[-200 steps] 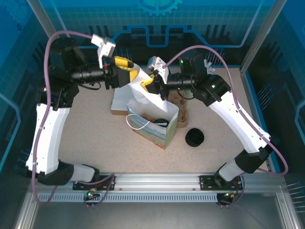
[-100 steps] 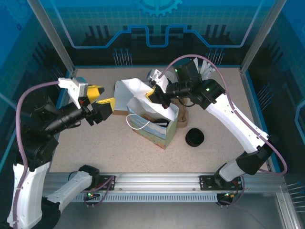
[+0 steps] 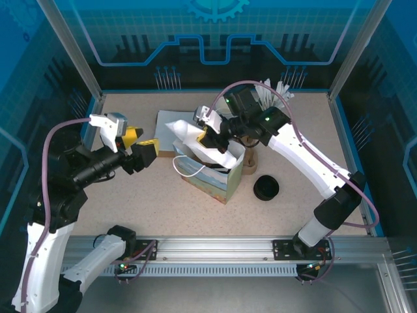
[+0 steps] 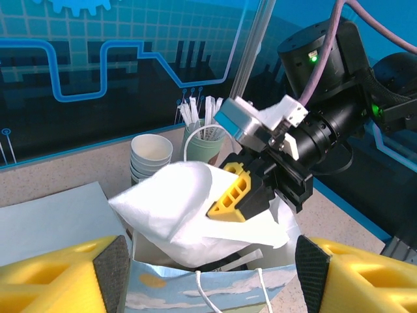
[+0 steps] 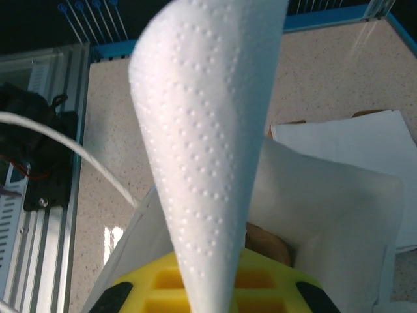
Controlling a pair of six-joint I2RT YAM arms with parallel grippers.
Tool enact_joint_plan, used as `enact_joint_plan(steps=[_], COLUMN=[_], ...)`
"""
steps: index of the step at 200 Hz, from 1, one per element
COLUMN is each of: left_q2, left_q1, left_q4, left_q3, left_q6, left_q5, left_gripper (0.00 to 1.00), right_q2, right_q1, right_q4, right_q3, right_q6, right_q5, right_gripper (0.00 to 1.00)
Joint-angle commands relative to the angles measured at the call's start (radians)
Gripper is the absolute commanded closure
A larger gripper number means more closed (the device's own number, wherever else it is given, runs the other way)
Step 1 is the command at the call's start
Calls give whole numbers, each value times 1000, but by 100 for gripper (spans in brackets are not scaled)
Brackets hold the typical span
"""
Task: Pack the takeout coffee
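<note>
Right tool [image 3: 210, 135] is clamped on a white embossed paper napkin [image 4: 174, 207], over the mouth of the printed paper gift bag [image 3: 218, 188]. Left tool [image 3: 142, 142] is wide open and empty, left of the bag above the speckled tabletop [image 3: 163, 208]. The takeout coffee [image 4: 151, 154], black-lidded, is already in the bag; a stack of empty white-rimmed paper cups stands upright beyond the bag, just beside the mint-green cup of wrapped sticks [image 4: 203, 140]. Right arm is nearer but busy. From the left tool the stack lies past the bag.

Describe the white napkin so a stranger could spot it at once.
Find the printed paper bag mid-table. Over its open top the right gripper pinches the napkin. It is dimpled and folded, unlike the flat pale sheet lying beside the bag.
</note>
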Motion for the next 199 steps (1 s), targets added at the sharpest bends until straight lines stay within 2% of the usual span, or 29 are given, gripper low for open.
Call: enact_joint_plan(steps=[1,100,162,180,199], left_q2=[-8,6,20,21,21], left_q1=[-4,-4,-4,-4,-3], left_q4=[1,15,18,18,17], left_q3=[-12,-17,-15,-16,-18], left_q6=[-7,-15,-15,-13,-13], left_q5=[-20,-21,-16,-16,-16], left_gripper=[28,29,28,28,28], right_q2=[-1,74,142,137,119], right_q1=[9,34,59,60,60], right_q4=[-57,-158,-199,-198,-195], right_q3=[-35,-53,-19,0,12], right_q6=[-97,-201,-201,-195,-188], right_q5=[35,197,263,253,234], right_gripper=[100,100,99,91,76])
